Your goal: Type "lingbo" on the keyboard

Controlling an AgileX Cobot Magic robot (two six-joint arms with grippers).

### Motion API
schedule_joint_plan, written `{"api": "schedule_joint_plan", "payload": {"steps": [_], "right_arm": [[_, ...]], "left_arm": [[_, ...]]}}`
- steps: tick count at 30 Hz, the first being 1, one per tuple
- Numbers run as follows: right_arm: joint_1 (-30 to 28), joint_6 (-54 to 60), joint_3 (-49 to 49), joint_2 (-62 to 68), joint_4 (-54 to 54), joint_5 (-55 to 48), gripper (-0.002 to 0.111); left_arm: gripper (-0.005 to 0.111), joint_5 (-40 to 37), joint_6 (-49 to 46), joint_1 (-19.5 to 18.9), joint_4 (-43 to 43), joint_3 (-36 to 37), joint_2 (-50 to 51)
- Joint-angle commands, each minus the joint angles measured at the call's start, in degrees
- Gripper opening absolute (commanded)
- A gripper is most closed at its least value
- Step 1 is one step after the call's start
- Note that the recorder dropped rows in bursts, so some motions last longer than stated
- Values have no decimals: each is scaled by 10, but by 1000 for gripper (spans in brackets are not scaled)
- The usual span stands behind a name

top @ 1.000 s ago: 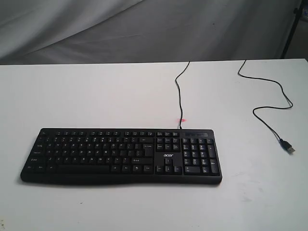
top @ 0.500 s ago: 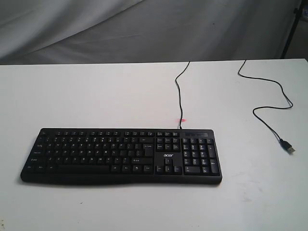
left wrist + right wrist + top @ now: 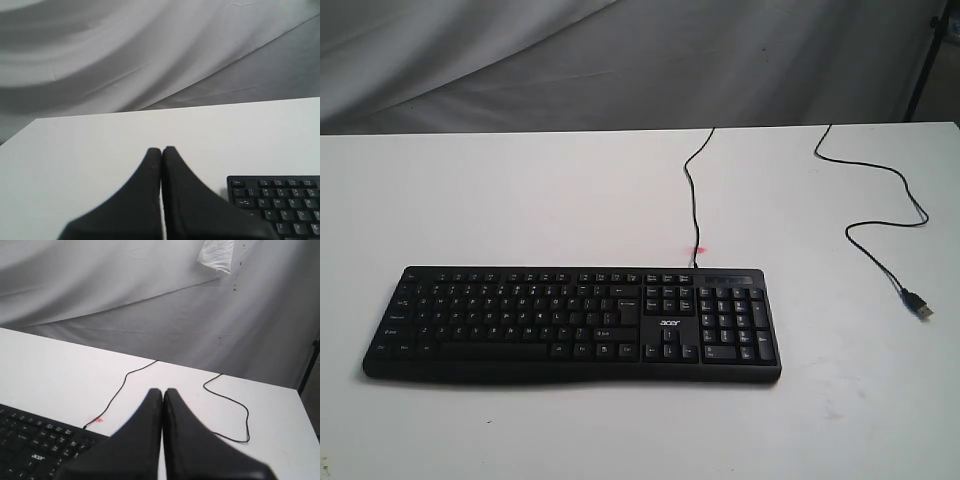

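While flat on smooth white table, long matte-black keyboard; L fingers, R fingers tapered, tips together, empty

The keyboard was a long, flat, black full-size board with white legends on its keys, lying flat and keys-up on the table, near the table's front edge and roughly parallel to it. Its number pad sat at the end toward the table's right side, and a small white "acer" logo showed just beside that pad, above the arrow keys. No key was pressed and nothing touched it. Its thin black cable left the back edge, ran to the table's far edge and out of sight, then came back in loose curves, ending in a USB plug that lay unplugged on the table's right side.
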State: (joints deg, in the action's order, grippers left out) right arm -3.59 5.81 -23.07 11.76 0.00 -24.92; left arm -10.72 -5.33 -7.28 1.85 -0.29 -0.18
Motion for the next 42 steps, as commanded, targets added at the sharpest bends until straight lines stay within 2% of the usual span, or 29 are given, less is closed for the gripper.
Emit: {"api": "schedule_joint_plan", "payload": {"steps": [1, 3, 11, 14, 18, 21, 22, 26, 29, 31, 37, 42], "right_arm": [[-4, -3, -87, 88, 4, -13, 0], [-4, -3, -132, 146, 4, -13, 0], [12, -28, -207, 278, 10, -30, 0], [57, -31, -228, 324, 31, -75, 0], [153, 2, -231, 408, 52, -98, 0], [217, 4, -231, 485, 52, -65, 0], [246, 4, -231, 528, 53, -23, 0], [306, 1, -231, 628, 58, 60, 0], [338, 47, -282, 694, 73, 47, 0], [348, 101, -333, 738, 81, 37, 0], [351, 131, -460, 881, 81, 21, 0], [352, 148, -464, 929, 110, 90, 0]], "left_arm": [[1, 2, 2, 2, 0, 3, 2], [1, 2, 2, 2, 0, 3, 2], [1, 2, 2, 2, 0, 3, 2], [1, 2, 2, 2, 0, 3, 2], [1, 2, 2, 2, 0, 3, 2], [1, 2, 2, 2, 0, 3, 2], [1, 2, 2, 2, 0, 3, 2], [1, 2, 2, 2, 0, 3, 2], [1, 2, 2, 2, 0, 3, 2], [1, 2, 2, 2, 0, 3, 2], [1, 2, 2, 2, 0, 3, 2], [1, 2, 2, 2, 0, 3, 2]]}}
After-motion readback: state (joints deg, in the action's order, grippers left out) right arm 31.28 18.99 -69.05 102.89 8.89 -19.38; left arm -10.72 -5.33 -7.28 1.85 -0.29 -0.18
